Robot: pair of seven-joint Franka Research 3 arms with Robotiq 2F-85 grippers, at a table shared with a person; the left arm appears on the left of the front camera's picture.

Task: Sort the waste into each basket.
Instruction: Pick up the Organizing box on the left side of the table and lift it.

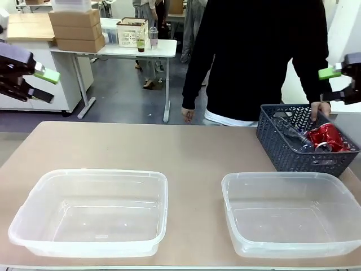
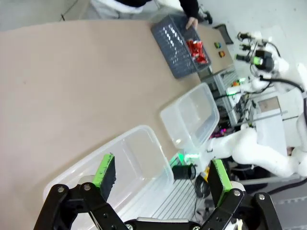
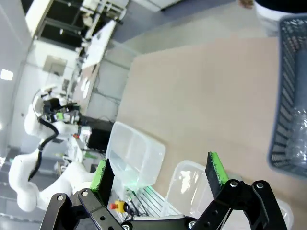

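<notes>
Left gripper (image 2: 161, 160) and right gripper (image 3: 158, 160) held fingers wide, empty; reaching the cans (image 1: 327, 137) risked hitting the person's hand (image 1: 321, 108) on the blue basket (image 1: 282, 149)

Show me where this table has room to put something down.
The wide table stretch behind the left tub and right tub, left of the blue basket, is bare; so is the gap between the tubs. Crowded: around the basket.
</notes>
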